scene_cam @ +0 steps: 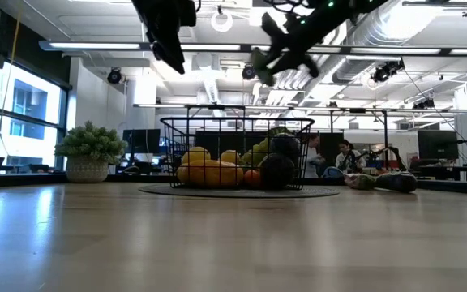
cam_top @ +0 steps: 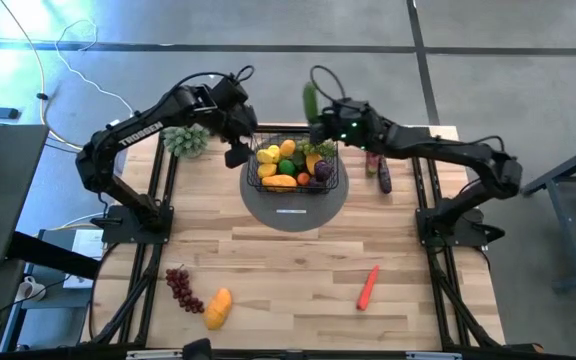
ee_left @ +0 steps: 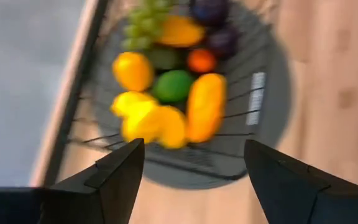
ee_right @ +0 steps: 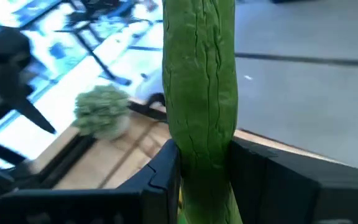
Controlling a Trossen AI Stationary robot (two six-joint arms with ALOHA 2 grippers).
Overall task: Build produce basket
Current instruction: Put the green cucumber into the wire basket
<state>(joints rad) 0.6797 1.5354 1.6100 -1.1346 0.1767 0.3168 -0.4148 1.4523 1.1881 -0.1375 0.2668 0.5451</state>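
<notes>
Green cucumber (ee_right: 199,106) is clamped upright in my right gripper (cam_top: 320,128) above the basket's (cam_top: 264,184) far right corner; its lower end is hidden between the fingers. My left gripper (cam_top: 238,152) hangs with fingers apart and empty over the basket's left edge, mid-worktop toward the far edge.

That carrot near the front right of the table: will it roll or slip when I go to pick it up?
The carrot looks rounded and tapered, so a nudge would probably swing it in an arc. It lies flat on bare wood, likely stable untouched. Its smooth skin may slip.
</notes>
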